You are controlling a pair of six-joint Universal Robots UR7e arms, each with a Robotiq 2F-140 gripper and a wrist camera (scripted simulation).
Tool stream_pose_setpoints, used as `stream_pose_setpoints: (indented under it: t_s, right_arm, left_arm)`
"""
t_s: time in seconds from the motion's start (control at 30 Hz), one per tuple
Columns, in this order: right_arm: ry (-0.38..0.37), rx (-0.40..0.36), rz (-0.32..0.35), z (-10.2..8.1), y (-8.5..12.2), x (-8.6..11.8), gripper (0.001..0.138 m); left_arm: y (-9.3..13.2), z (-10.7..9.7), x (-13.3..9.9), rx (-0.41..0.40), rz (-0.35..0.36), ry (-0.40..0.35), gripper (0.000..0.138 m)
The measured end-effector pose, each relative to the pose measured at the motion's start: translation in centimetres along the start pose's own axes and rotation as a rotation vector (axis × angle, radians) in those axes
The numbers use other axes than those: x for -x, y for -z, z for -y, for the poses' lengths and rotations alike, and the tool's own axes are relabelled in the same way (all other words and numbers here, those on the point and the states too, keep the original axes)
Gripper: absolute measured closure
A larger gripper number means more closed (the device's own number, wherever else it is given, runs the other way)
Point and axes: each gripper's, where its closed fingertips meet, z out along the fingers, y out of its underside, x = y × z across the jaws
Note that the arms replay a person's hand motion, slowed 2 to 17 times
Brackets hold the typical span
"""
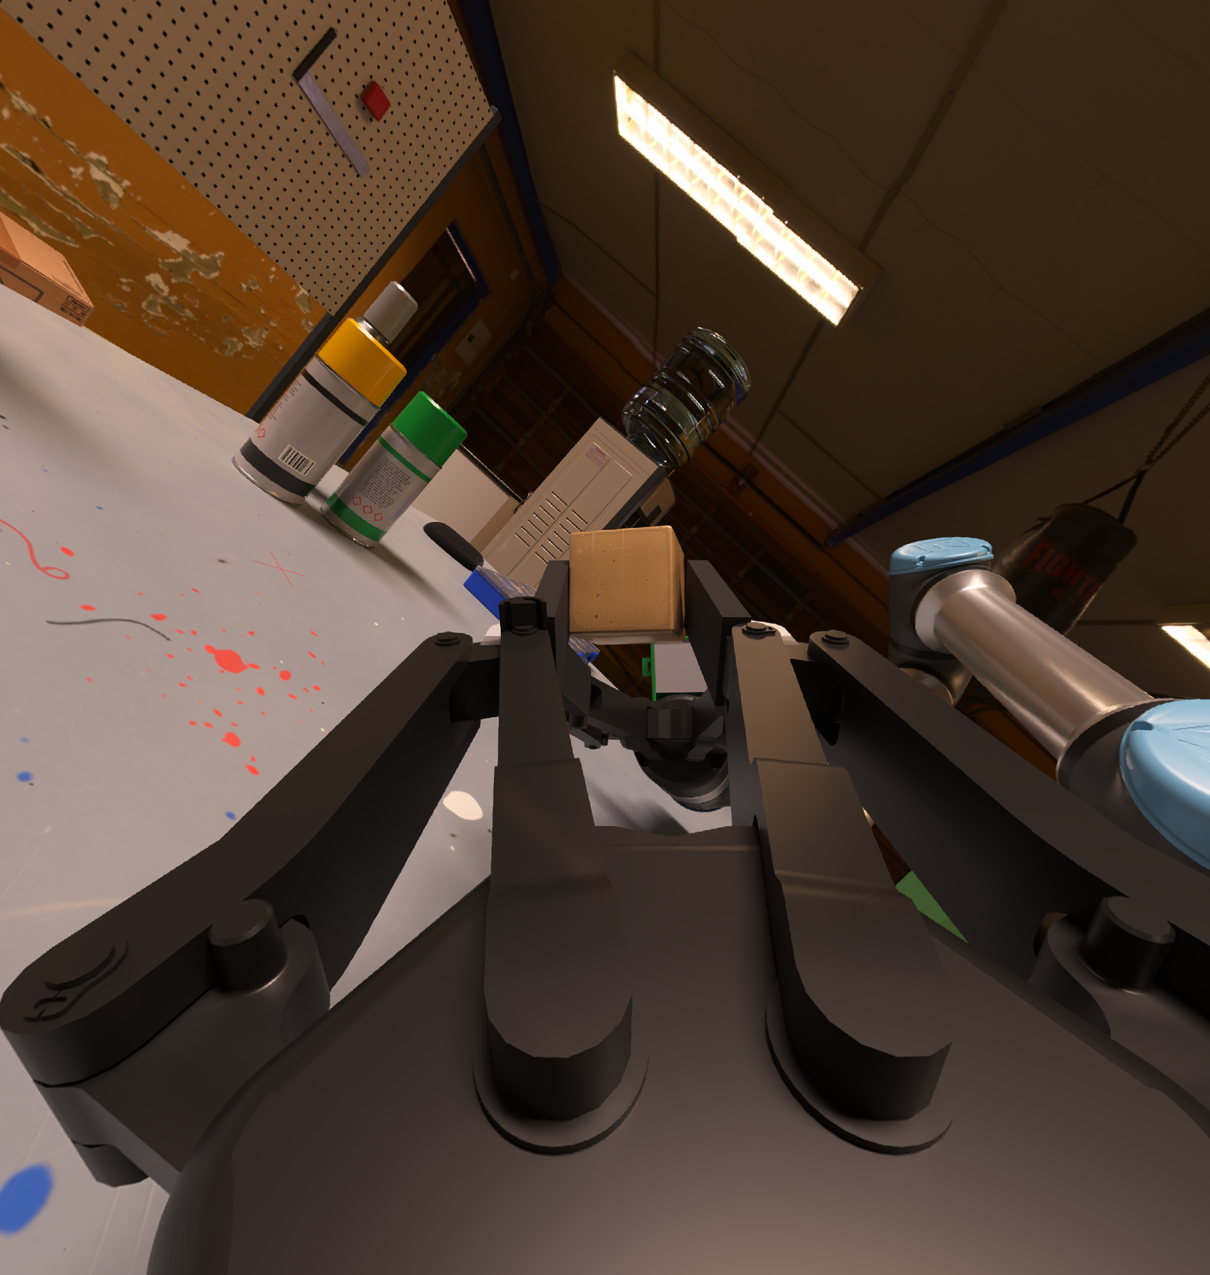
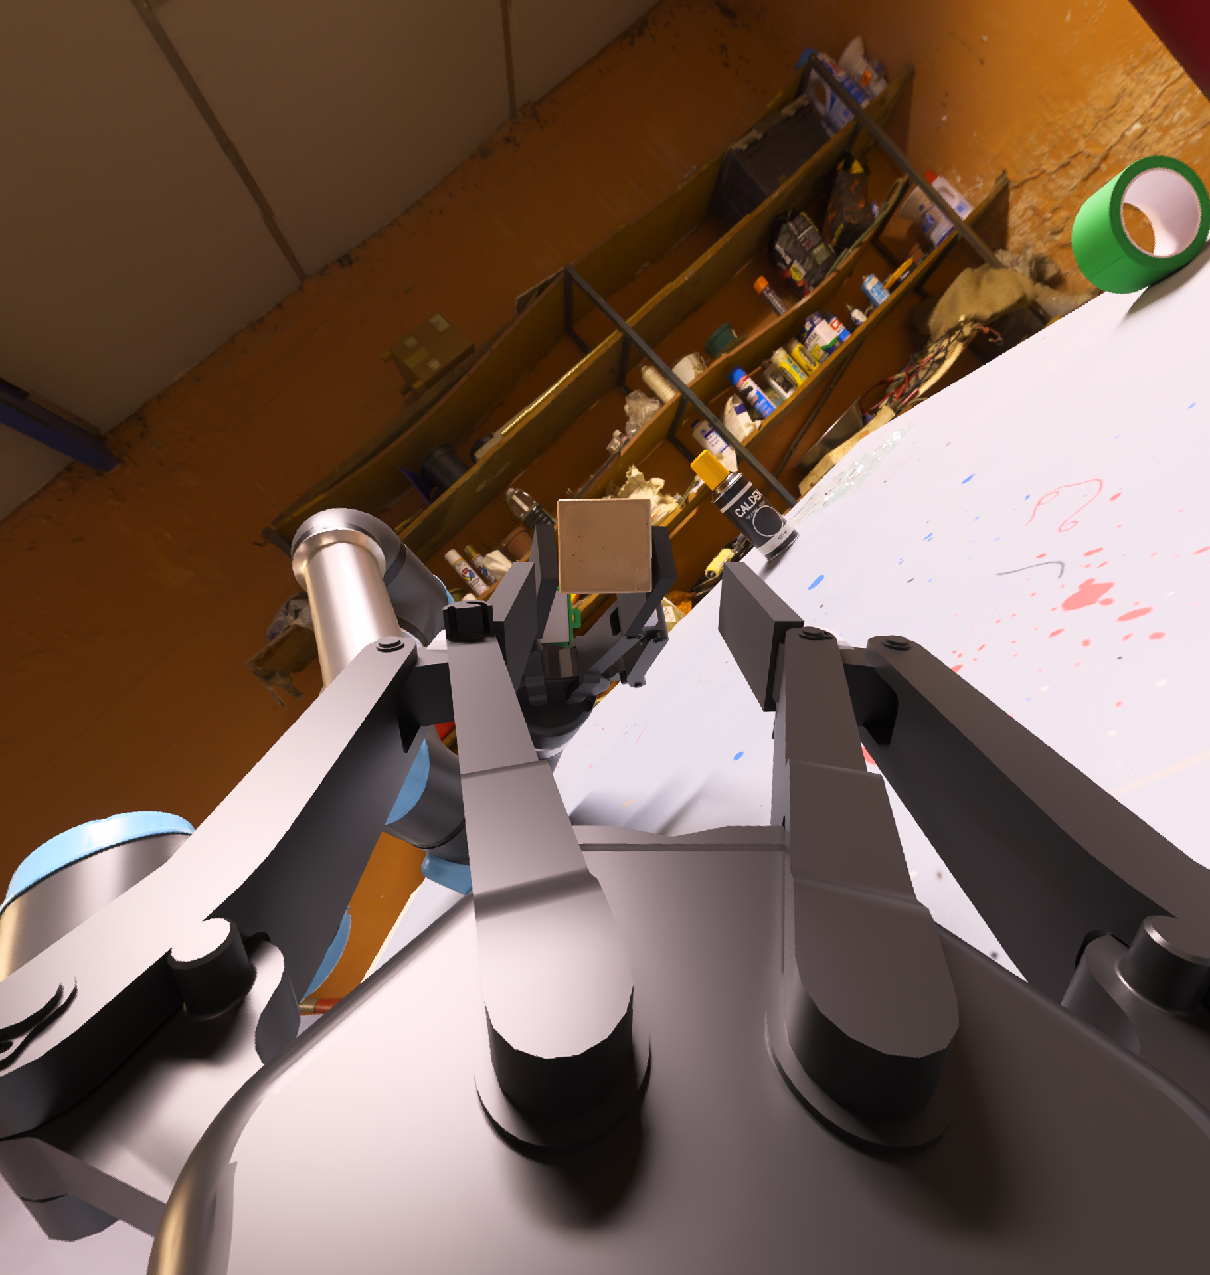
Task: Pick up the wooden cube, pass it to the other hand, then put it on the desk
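Item: tan wooden cube (image 1: pixel 623 583), centre frame, raised off the paint-spattered grey desk (image 1: pixel 105 690).
Left gripper (image 1: pixel 626 586) clamped on cube's sides; right gripper (image 2: pixel 623 600) spread wide, cube apparently just beyond its fingertips (image 2: pixel 747 607). Containers: yellow-capped spray can (image 1: pixel 326 407), green-capped spray can (image 1: pixel 395 469), contents unseen.

Lettering — spray can (image 2: pixel 754 512), perhaps punching bag (image 1: pixel 1064 562).
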Motion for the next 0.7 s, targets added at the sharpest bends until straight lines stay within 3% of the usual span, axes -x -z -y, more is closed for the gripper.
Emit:
stream_pose_setpoints:
  t_s: [0.7]
  right_arm:
    - [-0.003,0.006,0.016,-0.15,-0.23,0.34,0.066]
  left_arm:
    - [-0.03,-0.14,-0.07,0.002,0.006,-0.009,0.094]
